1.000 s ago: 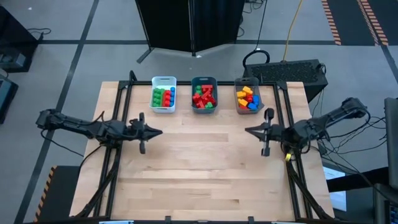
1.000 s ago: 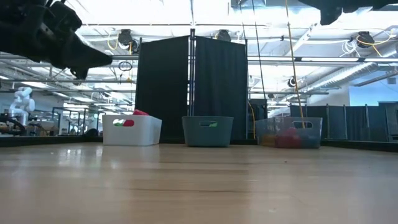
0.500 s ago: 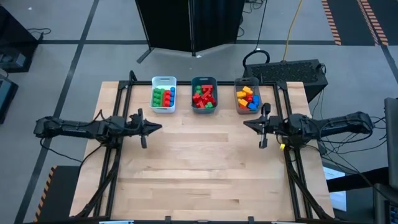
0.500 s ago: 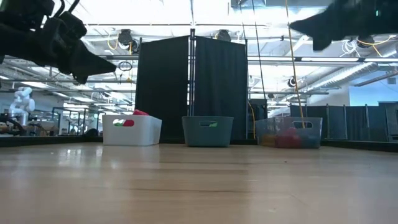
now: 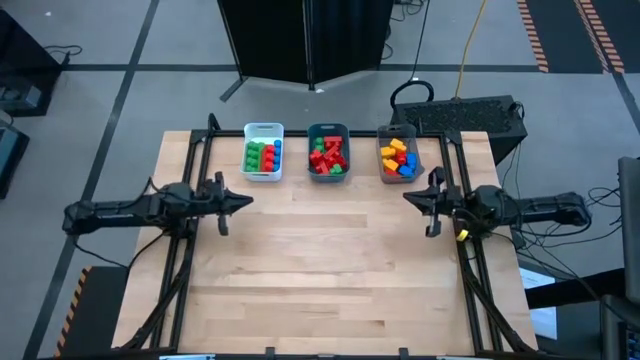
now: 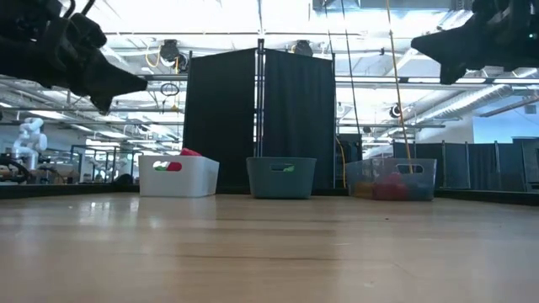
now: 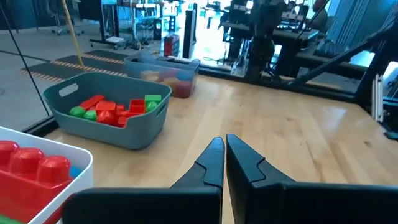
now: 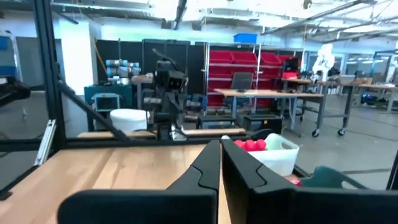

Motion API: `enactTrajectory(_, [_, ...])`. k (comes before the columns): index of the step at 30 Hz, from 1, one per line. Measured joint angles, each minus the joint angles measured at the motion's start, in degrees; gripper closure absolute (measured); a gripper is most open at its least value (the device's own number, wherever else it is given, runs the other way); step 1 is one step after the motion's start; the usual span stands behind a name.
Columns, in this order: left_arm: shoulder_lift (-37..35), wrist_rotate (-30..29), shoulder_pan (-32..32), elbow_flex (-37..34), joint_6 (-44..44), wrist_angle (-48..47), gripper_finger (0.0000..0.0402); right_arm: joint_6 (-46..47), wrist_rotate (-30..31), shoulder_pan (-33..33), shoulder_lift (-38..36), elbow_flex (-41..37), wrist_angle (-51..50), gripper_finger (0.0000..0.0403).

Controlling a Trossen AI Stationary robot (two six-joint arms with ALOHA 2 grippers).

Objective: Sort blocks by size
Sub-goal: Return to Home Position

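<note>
Left gripper (image 5: 244,200) and right gripper (image 5: 410,197): fingers pressed together, holding nothing.
They hover over opposite sides of the pale wooden table (image 5: 320,265). The small studded plastic blocks (image 5: 327,157) lie in the white bin (image 5: 264,127), teal bin (image 5: 328,127) and grey bin (image 5: 397,130) along its far edge. Retract level, keeping wide of them.

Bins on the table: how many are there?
3, in a row at the far edge of the table: white bin left, teal bin middle, grey bin right. None looks hidden.

Wooden table (image 5: 330,275): three bins in a row along its far edge. White bin (image 5: 264,127), teal bin (image 5: 328,127), clear bin (image 5: 397,130), standing apart.
</note>
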Motion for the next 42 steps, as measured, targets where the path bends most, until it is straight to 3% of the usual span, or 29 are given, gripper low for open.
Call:
enactTrajectory(10, [-10.6, 0.0, 0.0, 0.0, -1.4, -9.7, 0.0402, 3.0, -1.1, 0.0, -5.6, 0.0, -8.2, 0.0403])
enactTrajectory(20, [-10.5, 0.5, -0.1, -2.2, -1.6, -7.9, 0.0402, 3.8, -1.4, 0.0, -6.4, -5.9, -2.4, 0.0403])
enactTrajectory(31, [-10.5, -1.7, 0.0, -2.3, 1.5, -7.4, 0.0402, 2.8, -1.3, 0.0, -11.9, -5.9, -8.6, 0.0403])
enactTrajectory(42, [-10.5, 4.9, 0.0, -2.7, 2.7, -5.6, 0.0402, 2.8, -1.4, 0.0, -12.0, -5.5, -10.3, 0.0403])
